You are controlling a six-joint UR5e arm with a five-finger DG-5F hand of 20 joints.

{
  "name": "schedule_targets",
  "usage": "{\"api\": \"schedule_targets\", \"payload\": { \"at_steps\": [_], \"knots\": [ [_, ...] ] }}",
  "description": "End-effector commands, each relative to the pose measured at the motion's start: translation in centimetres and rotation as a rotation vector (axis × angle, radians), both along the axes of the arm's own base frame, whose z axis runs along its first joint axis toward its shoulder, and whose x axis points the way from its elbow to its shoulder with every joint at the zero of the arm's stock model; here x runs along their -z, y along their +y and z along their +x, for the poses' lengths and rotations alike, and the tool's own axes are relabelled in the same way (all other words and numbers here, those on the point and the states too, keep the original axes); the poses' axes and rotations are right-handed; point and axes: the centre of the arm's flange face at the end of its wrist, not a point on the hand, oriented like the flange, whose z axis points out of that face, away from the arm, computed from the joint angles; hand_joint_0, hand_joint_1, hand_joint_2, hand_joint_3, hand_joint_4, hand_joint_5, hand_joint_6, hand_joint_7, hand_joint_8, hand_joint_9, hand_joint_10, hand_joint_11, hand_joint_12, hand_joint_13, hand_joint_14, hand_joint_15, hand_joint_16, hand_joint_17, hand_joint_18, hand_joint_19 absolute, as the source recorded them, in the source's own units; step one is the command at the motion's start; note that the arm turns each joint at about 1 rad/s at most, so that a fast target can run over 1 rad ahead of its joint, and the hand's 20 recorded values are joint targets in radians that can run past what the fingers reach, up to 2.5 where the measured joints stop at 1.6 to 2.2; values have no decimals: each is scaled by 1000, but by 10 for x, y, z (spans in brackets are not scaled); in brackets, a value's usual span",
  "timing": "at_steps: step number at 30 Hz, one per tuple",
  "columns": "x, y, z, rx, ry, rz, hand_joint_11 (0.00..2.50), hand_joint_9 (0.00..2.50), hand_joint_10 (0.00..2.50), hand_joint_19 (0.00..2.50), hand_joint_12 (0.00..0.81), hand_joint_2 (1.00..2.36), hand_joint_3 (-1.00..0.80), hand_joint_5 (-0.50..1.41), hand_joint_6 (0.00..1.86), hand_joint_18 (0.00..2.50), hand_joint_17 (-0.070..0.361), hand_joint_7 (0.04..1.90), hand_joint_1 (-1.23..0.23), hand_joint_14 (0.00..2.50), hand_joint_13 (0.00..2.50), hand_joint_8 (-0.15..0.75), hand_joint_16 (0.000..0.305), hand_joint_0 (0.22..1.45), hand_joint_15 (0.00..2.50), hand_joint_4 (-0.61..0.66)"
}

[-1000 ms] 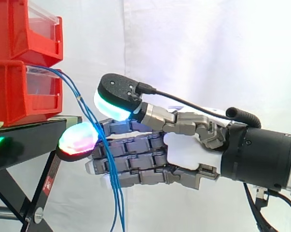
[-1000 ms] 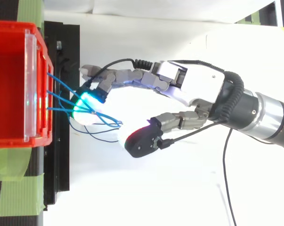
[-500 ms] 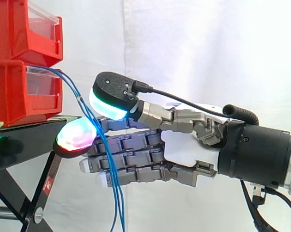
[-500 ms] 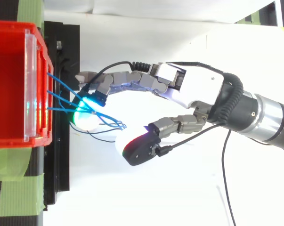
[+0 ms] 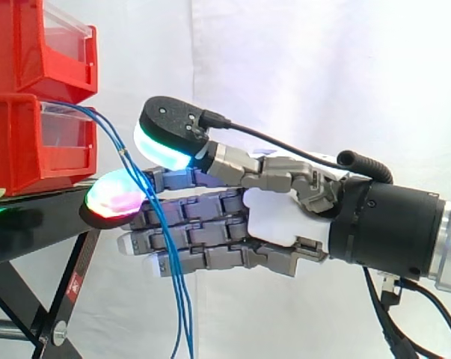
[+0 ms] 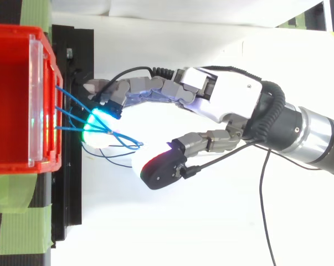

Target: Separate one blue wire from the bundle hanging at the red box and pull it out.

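Several thin blue wires (image 5: 182,314) leave the front of the lower red bin (image 5: 23,149) and hang down past the black stand (image 5: 31,224). From above, the wires (image 6: 126,142) fan out from the red bin (image 6: 11,94) toward the hand. My hand (image 5: 285,224) reaches in from the right with its fingers stretched out straight among the wires. One glowing fingertip (image 5: 113,202) lies against the stand's edge behind the strands. The thumb pad (image 5: 161,146) hovers above the fingers, well apart from them. In the top view the hand (image 6: 233,97) has a green-lit fingertip (image 6: 97,122) under the crossing wires. Nothing is pinched.
A second red bin (image 5: 31,45) is stacked on the lower one. Green tape (image 6: 22,235) marks the surface beside the black stand (image 6: 72,183). A white curtain hangs behind.
The hand has slid left toward the bins, its fingertips now closer to the stand. The thumb has risen slightly. The wires hang much as before.
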Motion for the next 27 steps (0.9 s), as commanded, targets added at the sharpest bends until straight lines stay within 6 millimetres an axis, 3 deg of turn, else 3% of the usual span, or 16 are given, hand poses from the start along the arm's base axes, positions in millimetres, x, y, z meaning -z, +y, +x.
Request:
{"api": "schedule_targets", "payload": {
  "at_steps": [1, 27],
  "knots": [
    [-2, 0, 2, -2, -6, 4, 128, 238, 3, 415, 384, 1000, -500, -189, 502, 331, 128, 1075, -643, 8, 310, 293, 57, 571, 228, 316],
    [-5, -1, 4, 1, -12, 8, 169, 273, 4, 441, 389, 1002, -475, -176, 501, 374, 126, 1179, -653, 9, 352, 297, 56, 583, 254, 294]
  ]
}}
